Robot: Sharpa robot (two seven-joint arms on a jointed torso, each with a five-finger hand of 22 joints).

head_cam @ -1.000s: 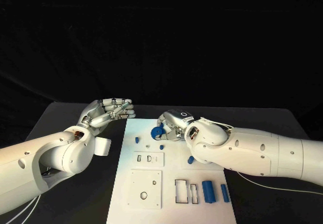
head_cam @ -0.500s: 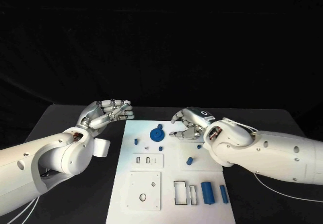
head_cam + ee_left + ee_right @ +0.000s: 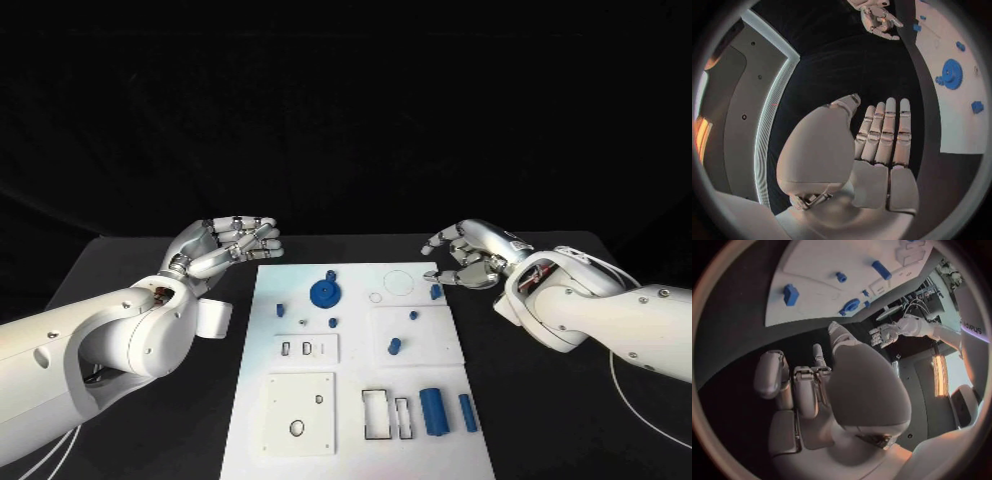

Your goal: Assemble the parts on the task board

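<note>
The right hand, fingers loosely curled on nothing, hangs just off the far right edge of the board, apparently clearing the gear seated far-left on it, while the left hand, partly open and empty, waits beside the far-left corner.

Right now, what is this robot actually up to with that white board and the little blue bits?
It is assembling small blue parts on the white task board. At this moment neither hand holds anything. The right hand hovers empty, fingers apart, just off the board's far right corner. The left hand waits with fingers nearly straight beside the far left corner. A blue gear sits on the board's far end, and two blue bars lie at the near end.
</note>
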